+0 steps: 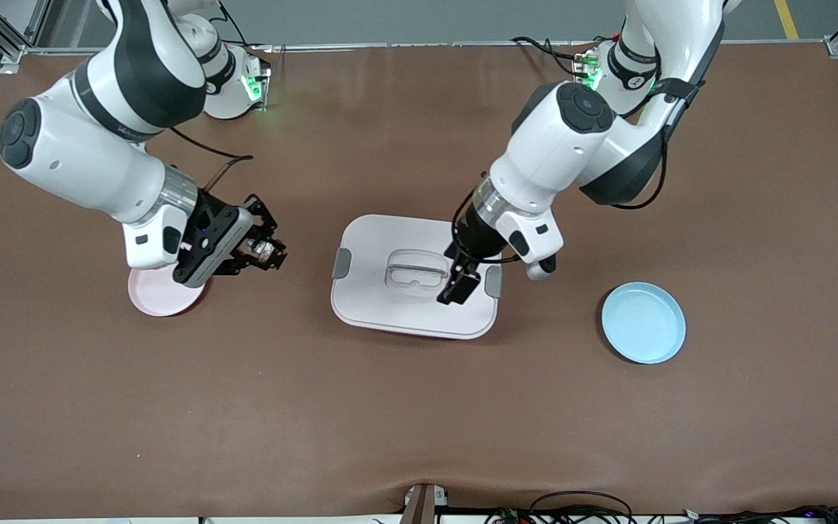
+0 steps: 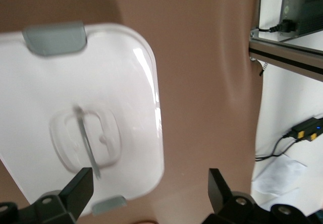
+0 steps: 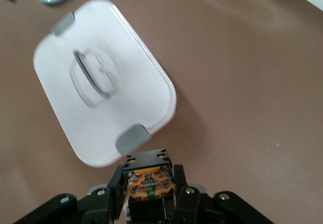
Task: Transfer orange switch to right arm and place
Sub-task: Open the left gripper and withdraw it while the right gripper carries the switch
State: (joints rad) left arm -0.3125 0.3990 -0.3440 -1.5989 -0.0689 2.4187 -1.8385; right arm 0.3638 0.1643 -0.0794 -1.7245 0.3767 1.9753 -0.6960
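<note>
Sitting between the fingers of the right gripper (image 3: 149, 193), the orange switch (image 3: 150, 182) shows its orange face with a small green mark toward the wrist camera. The right gripper is clenched on it, holding it in the air above the brown worktop (image 1: 419, 407), between the pink plate (image 1: 161, 297) and the white lidded container (image 1: 414, 276). The pink plate lies partly under the right arm (image 1: 99, 156), toward that arm's end of the worktop. The left gripper (image 2: 151, 191) is released, its fingers spread wide, and hangs over the container's lid beside the clear handle (image 1: 414, 270). A light blue plate (image 1: 643, 322) rests on the worktop toward the left arm's end, well apart from the container.
</note>
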